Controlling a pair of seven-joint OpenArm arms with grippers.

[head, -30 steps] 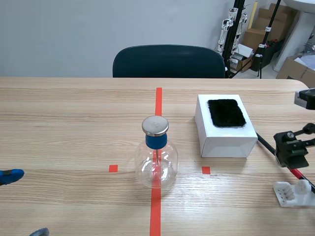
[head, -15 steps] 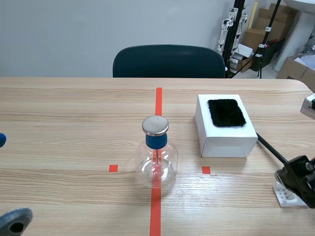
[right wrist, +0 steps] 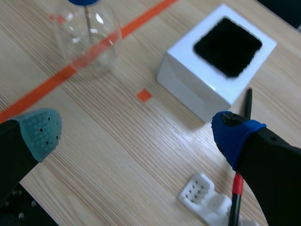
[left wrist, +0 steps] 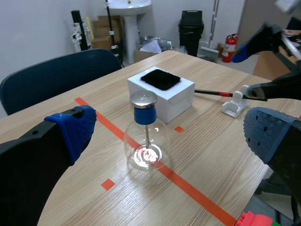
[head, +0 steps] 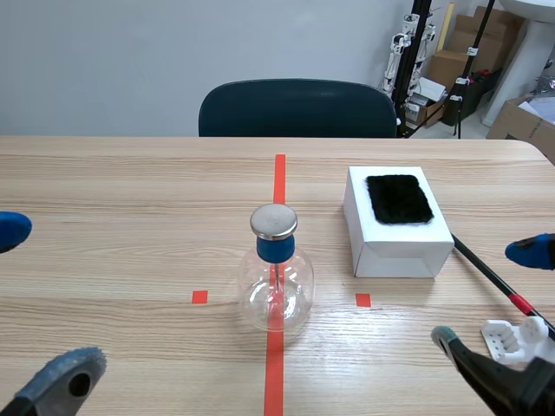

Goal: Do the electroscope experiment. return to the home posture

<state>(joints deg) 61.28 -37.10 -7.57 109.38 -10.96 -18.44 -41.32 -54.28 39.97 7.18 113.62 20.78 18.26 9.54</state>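
Glass-bodied, the electroscope (head: 276, 277) stands upright on the red tape line near the table's middle, with a blue stopper and a metal cap on top. To its right sits a white box (head: 397, 227) topped with black fur (head: 398, 198), and beyond it a black rod (head: 486, 270) reaches a white holder (head: 519, 341). The left gripper (left wrist: 169, 129) and right gripper (right wrist: 136, 128) hang low at their own sides, fingers spread wide, holding nothing.
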